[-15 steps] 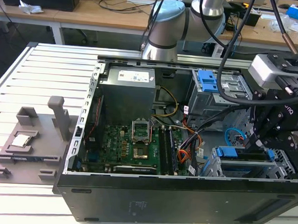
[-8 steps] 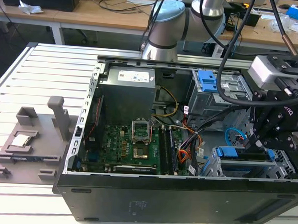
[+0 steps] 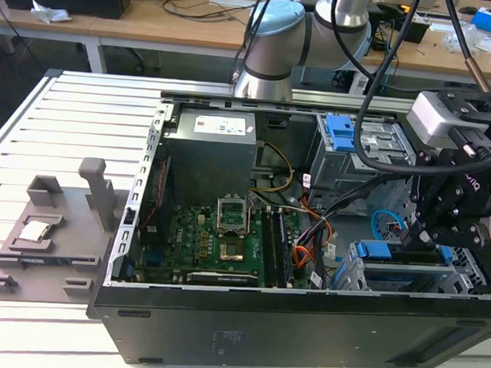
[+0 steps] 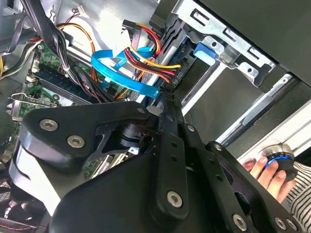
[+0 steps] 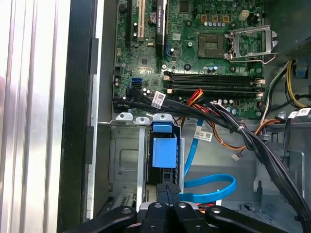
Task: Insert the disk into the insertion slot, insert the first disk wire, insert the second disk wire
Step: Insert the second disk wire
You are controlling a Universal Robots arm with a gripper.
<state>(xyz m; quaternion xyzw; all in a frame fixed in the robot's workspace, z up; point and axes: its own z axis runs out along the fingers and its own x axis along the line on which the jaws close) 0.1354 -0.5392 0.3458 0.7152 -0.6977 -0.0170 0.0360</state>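
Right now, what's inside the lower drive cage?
The insertion slot holds the disk, its blue carrier showing at the top edge. The gripper covers its connector end; wiring can be seen by the fingertips.

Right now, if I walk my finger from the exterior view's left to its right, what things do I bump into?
grey fixture block → green motherboard → orange and black wires → the disk in the insertion slot → the gripper
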